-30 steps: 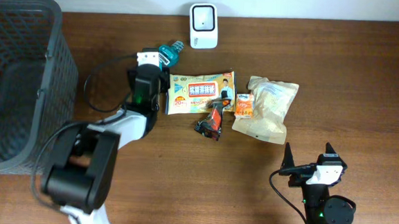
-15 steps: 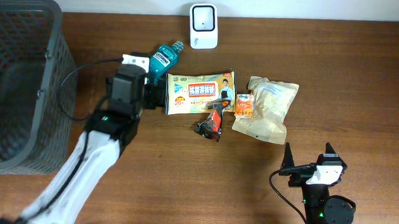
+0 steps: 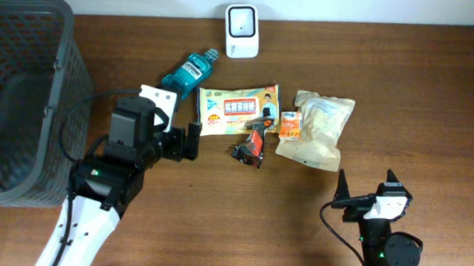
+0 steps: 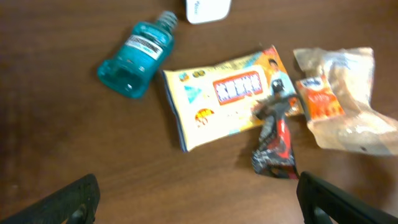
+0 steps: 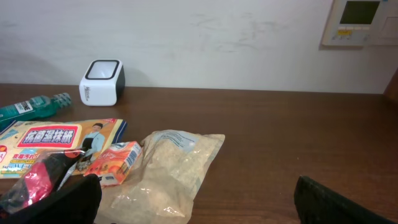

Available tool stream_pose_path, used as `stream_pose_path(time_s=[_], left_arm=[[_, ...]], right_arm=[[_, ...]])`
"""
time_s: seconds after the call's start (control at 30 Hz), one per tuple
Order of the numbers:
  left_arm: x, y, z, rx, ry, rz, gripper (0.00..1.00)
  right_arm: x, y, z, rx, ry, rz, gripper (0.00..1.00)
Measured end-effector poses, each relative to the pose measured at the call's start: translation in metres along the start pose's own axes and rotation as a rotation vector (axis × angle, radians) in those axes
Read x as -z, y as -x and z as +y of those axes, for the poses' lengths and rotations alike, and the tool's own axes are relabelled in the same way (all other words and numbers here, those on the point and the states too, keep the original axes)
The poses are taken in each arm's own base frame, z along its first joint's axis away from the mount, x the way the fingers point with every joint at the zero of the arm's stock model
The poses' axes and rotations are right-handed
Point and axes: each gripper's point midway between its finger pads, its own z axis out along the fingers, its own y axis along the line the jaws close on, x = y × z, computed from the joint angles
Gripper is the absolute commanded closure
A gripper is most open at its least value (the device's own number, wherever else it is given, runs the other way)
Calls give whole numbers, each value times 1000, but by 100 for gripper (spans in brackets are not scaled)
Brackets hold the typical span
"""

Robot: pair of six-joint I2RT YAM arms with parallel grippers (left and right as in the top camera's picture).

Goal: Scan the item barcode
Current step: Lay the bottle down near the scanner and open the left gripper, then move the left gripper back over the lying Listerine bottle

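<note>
Hovering left gripper wide, empty, over desk; right gripper also gaping, idle. Eyeing bottle lying flat near scanner: rigid, slick, likely liquid-heavy, rolling risk. Judging mid-body across flats best, label outward.

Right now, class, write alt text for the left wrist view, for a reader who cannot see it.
The open left gripper hovers over a brown table, holding nothing. Below it lie a teal bottle on its side, a yellow packet, a red-and-black wrapper, a small orange packet and a clear bag, with a white scanner at the top edge.
</note>
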Motion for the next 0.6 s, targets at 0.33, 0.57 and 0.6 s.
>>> stream_pose_path(time_s=[0.33, 0.57, 0.6], left_arm=[[1, -16, -6, 6, -37, 66, 1], [1, -23, -6, 9, -37, 96, 1], [1, -24, -6, 10, -37, 100, 1]], right_arm=[[0, 0, 0, 0, 0, 0, 1], [0, 0, 0, 1, 0, 0, 1], [0, 0, 0, 0, 0, 0, 1]])
